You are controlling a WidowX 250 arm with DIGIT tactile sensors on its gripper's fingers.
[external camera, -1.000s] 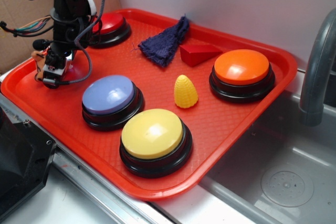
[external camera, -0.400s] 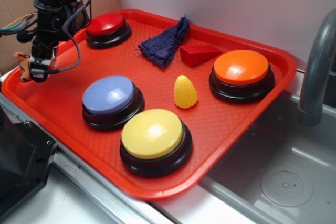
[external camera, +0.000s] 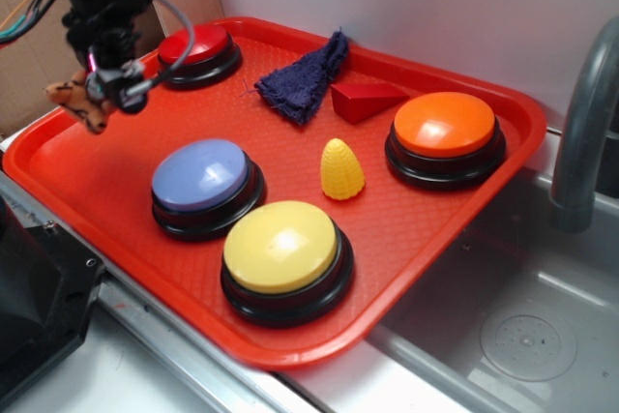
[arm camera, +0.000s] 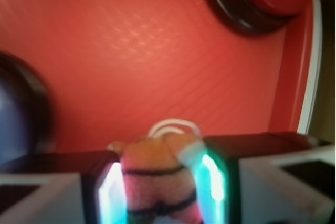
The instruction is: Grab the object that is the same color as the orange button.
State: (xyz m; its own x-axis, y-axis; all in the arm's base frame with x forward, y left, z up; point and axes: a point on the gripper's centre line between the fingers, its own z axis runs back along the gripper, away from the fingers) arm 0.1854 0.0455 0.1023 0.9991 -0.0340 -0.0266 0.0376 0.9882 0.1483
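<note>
My gripper (external camera: 102, 94) is shut on the small orange plush tiger (external camera: 77, 100) and holds it in the air over the tray's far left corner. In the wrist view the tiger (arm camera: 160, 174), orange with black stripes, sits clamped between my two fingers (arm camera: 107, 192). The orange button (external camera: 445, 123), a large glossy dome on a black base, stands at the tray's right side, far from my gripper.
A red tray (external camera: 426, 239) holds a red button (external camera: 198, 45) just right of my gripper, a blue button (external camera: 201, 173), a yellow button (external camera: 280, 245), a yellow corn cone (external camera: 341, 167), a red wedge (external camera: 366, 98) and a dark blue cloth (external camera: 305, 79). A sink and faucet (external camera: 580, 132) lie at right.
My gripper has risen off the tray with the tiger in it, swung left, then come back right towards the red button.
</note>
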